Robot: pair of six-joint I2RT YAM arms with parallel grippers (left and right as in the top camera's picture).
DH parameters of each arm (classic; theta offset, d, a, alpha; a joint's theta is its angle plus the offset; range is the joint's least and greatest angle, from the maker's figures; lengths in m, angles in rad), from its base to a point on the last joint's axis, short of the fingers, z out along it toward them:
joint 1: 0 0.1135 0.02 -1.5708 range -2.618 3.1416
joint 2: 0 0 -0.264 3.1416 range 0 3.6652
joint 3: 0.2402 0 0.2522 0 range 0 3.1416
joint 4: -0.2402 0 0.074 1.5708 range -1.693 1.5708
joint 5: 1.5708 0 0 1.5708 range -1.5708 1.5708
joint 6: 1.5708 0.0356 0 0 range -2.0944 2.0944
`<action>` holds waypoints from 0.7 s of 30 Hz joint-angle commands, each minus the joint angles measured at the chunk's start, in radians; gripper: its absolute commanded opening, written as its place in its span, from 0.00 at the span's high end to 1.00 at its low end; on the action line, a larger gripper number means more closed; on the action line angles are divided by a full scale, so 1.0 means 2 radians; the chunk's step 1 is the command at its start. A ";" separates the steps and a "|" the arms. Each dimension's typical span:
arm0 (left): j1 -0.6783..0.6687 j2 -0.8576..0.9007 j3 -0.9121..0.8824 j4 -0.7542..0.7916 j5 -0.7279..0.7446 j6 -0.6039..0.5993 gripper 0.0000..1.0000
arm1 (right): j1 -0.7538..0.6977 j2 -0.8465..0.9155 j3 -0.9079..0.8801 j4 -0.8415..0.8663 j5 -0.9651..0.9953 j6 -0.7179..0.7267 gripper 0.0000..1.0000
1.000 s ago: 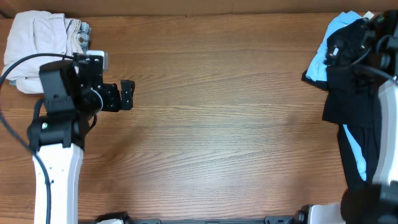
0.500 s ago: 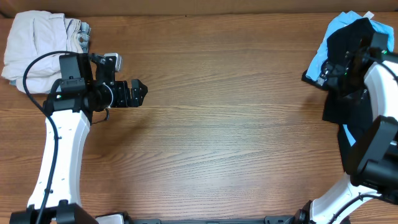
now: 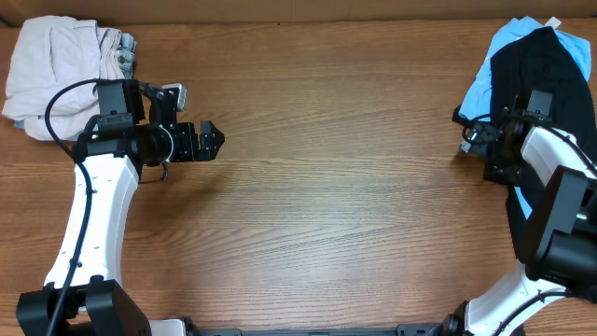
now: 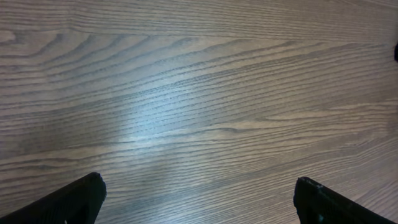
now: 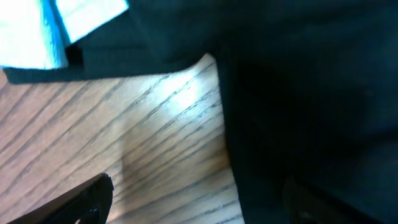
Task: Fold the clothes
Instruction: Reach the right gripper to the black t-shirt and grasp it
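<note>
Left pincer is released, jaws wide over the bare wooden table. We read the right pincer as spread too, though its far finger is dim against dark cloth. The black T-shirt edge lies between its jaws, with the light blue shirt just ahead.

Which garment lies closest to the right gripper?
The black T-shirt, draped over the light blue shirt; the right gripper is at its edge, the white pile far across.
</note>
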State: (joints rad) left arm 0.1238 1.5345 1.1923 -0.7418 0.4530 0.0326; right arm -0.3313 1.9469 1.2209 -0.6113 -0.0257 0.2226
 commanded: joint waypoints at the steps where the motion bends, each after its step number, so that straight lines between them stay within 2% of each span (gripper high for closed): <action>1: -0.003 0.002 0.012 -0.001 0.007 -0.003 0.00 | 0.000 0.007 -0.028 0.003 0.035 0.036 0.11; 4: -0.003 0.002 0.012 -0.001 0.007 -0.003 0.00 | 0.000 0.007 -0.038 0.003 0.056 0.048 0.17; 8: -0.003 0.002 0.012 -0.001 0.007 -0.003 0.00 | -0.001 0.007 -0.050 0.003 0.057 0.049 0.39; 13: -0.003 0.002 0.011 -0.001 0.007 -0.003 0.00 | -0.001 0.007 -0.051 0.000 0.055 0.060 0.82; 14: -0.003 0.002 0.012 -0.001 0.007 -0.003 0.00 | -0.001 0.007 -0.051 -0.002 0.055 0.062 0.96; 21: -0.003 0.002 0.012 0.004 0.007 -0.003 0.00 | -0.001 0.002 -0.037 -0.018 -0.021 0.047 0.96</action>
State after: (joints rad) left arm 0.1238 1.5345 1.1923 -0.7406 0.4530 0.0326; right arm -0.3408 1.9232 1.1664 -0.6136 0.0864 0.3290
